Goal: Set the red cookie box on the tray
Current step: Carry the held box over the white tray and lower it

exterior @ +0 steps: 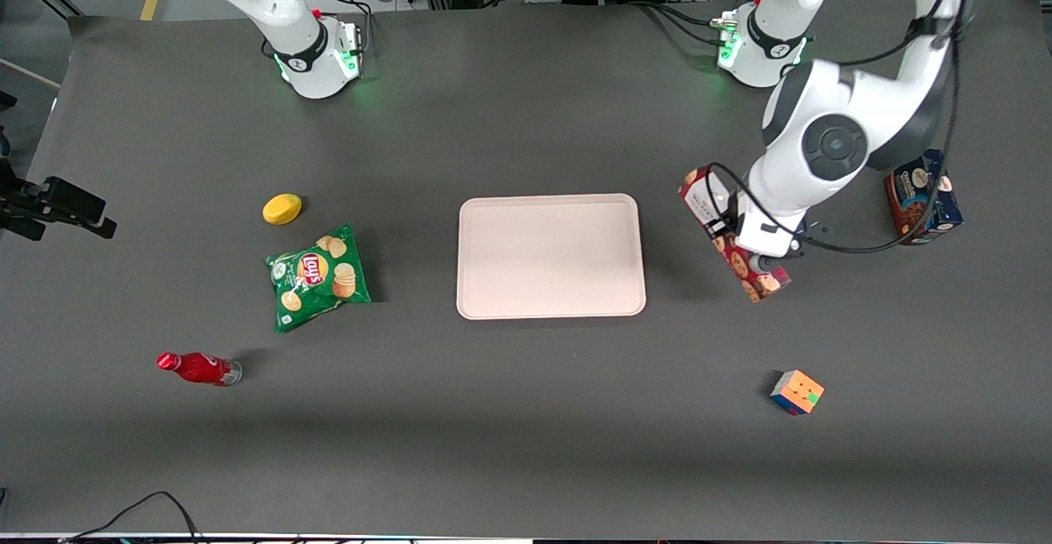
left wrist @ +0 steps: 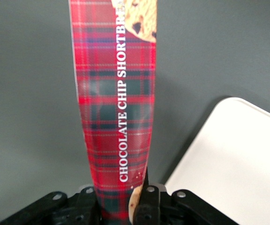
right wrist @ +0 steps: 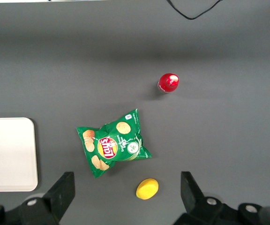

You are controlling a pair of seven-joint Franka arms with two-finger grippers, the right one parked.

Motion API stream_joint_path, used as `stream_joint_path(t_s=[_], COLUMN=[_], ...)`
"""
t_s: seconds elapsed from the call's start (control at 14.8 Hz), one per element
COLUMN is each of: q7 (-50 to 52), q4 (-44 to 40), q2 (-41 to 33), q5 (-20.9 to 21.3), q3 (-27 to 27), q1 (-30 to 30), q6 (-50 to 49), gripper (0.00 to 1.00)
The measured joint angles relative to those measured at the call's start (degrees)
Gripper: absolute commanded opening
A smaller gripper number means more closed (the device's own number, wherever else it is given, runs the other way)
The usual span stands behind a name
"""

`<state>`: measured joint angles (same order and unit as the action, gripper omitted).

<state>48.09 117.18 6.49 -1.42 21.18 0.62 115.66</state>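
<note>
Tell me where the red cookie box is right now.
The red cookie box is gripped in the left end effector, beside the tray toward the working arm's end of the table, with the blue-and-brown cookie box farther along.

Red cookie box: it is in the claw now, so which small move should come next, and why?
Probably carry it sideways toward the parked arm's end until it is over the tray. The left claw is shut on the long dark-red plaid cookie box, which is beside the flat pale pinkish-cream rectangular tray, not over it, and nothing lies on the tray.
</note>
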Motion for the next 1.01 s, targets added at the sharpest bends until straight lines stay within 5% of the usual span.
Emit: stream_joint_path(t_s=[0.27, 0.54, 1.01], q7=[-1.9, -9.9, -12.2], q4=[-10.9, -13.6, -13.0], q2=[-1.6, -1.9, 0.3], q5=[0.3, 0.3, 0.3], q3=[0.2, 1.2, 15.0], q1=[0.0, -0.1, -1.2], q6=[-13.7, -17.3, -11.5], gripper=[0.0, 0.0, 0.03])
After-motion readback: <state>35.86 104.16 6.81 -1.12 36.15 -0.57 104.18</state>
